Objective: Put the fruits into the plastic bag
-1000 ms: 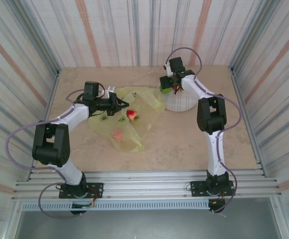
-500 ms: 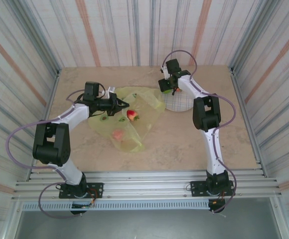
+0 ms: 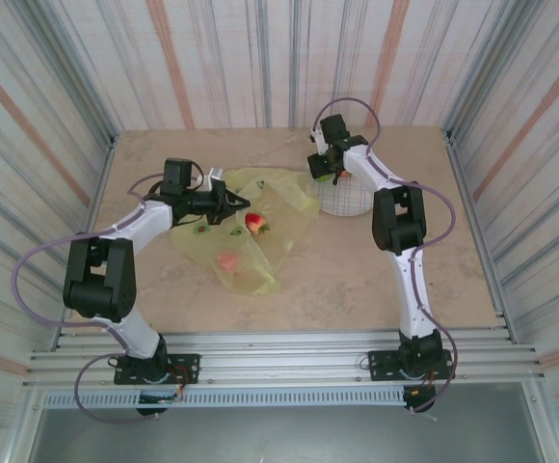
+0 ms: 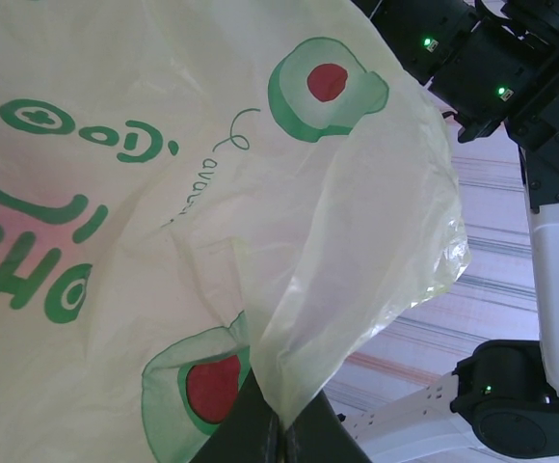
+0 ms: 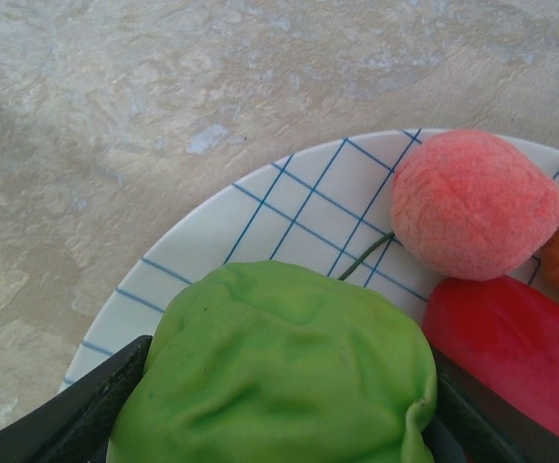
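Right wrist: my right pincer, jaws apart, straddles the green fruit for pickup, while my left pincer clamps the plastic bag edge for loading.

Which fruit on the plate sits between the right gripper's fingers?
The green fruit, sitting inside the right gripper; the pink fruit and red fruit lie outside its fingers on the plate.

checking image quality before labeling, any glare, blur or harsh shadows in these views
Top external: even light, no harsh shadows on the table, no glare on the plastic bag. Left wrist: bag backlit and translucent, print sharp. Right wrist: green fruit very close, texture clear, plate grid lines crisp.
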### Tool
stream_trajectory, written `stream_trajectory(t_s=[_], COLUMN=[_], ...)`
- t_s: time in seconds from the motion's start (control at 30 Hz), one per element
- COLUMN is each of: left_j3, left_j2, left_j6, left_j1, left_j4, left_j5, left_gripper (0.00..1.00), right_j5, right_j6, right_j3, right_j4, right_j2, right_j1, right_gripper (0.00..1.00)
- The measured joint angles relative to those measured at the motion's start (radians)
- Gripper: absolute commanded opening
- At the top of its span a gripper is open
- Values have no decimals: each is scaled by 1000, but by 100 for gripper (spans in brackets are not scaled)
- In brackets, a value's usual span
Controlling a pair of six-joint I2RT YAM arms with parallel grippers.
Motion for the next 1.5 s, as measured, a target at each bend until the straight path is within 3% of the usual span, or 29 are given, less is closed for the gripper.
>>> stream_trajectory(t_s=[0.17, 0.53, 0.7, 0.87, 1.0, 1.17, 1.5], left_j3=[0, 0, 0, 0, 0, -1, -3], left_j2=[0, 0, 0, 0, 0, 0, 0], left_j6=[0, -5, -8, -11, -11, -11, -18], left_j1=[0, 0, 0, 0, 0, 0, 0], left_j4=[0, 16, 16, 16, 16, 19, 23], left_j5=[0, 4, 7, 7, 7, 7, 8], left_gripper=[0, 0, 0, 0, 0, 0, 0], right_j5=[-20, -132, -203, -240, -245, -214, -128], right_j6=[23, 187, 198, 188, 188, 188, 243], right_j3=[-169, -809, -1057, -1162, -1187, -1173, -1131], right_j4=[19, 227, 275, 307, 361, 447, 622], right_j2=[-170, -829, -1090, -1234, -1220, -1055, -782], right_j1=[0, 20, 117, 249, 350, 433, 436], right_gripper=[57, 53, 53, 53, 54, 53, 53])
